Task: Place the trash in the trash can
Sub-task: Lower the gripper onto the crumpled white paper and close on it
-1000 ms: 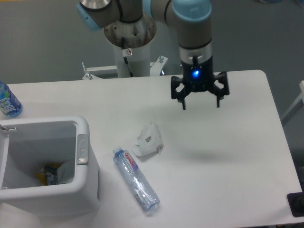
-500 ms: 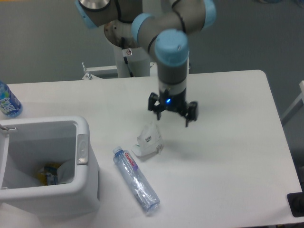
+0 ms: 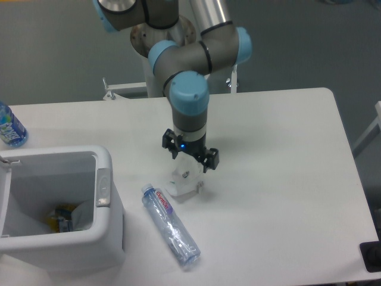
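Over mask, fingers wide open

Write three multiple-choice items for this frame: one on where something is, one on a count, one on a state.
1. Where is the hand?
A. Directly over the face mask
B. Inside the trash can
C. Beside the blue-label bottle

2. How many plastic bottles are visible?
A. One
B. Two
C. Four

3. What state is the clear slim bottle in?
A. Standing upright on the table
B. Held in the hand
C. Lying on its side on the table

Answers:
1. A, since the open fingers straddle the top of the mask near the table's middle.
2. B, since one lies by the trash can and one with a blue label sits at the far left edge.
3. C, since it lies flat next to the trash can with nothing gripping it.
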